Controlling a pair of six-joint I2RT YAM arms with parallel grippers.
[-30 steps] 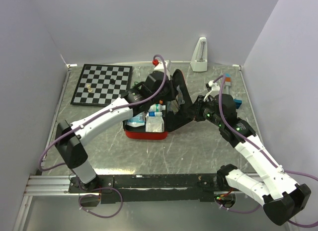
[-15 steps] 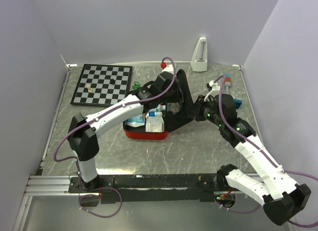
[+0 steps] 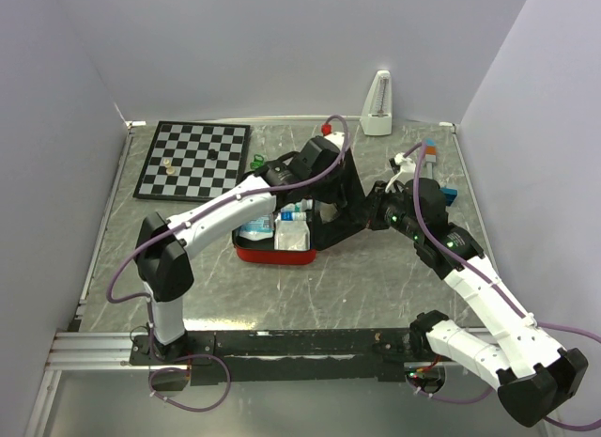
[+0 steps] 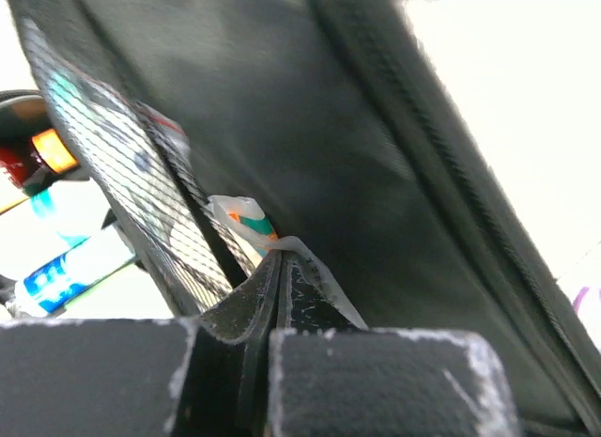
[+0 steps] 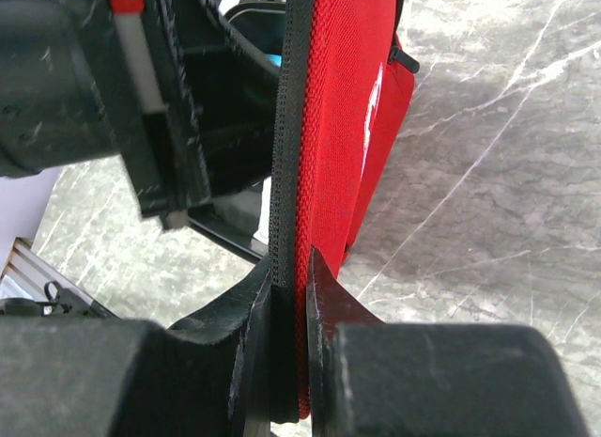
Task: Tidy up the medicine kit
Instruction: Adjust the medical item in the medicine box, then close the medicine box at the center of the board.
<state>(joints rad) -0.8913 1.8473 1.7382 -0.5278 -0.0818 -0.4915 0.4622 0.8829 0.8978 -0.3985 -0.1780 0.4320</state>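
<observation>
The red medicine kit (image 3: 274,256) lies open at mid-table, its black-lined lid (image 3: 343,207) standing up. My right gripper (image 3: 369,211) is shut on the lid's free edge; in the right wrist view its jaws (image 5: 293,277) pinch the black zipper band and the red shell (image 5: 343,99). My left gripper (image 3: 329,185) reaches inside the lid. In the left wrist view it (image 4: 282,258) is shut on a thin clear packet (image 4: 246,218) with white, green and orange in it, beside the lid's mesh pocket (image 4: 122,174). The kit's base holds a white pack (image 3: 293,236) and blue-white tubes (image 3: 296,210).
A black-and-white chessboard (image 3: 194,160) with a few small pieces lies at the back left. A white metronome (image 3: 377,103) stands by the back wall. Small coloured items (image 3: 430,153) and a blue one (image 3: 451,195) lie to the right of the kit. A green item (image 3: 255,160) lies beside the chessboard.
My left arm has swung to the right, carrying its gripper deeper in against the raised lid. The right arm has kept still, holding the lid up.
</observation>
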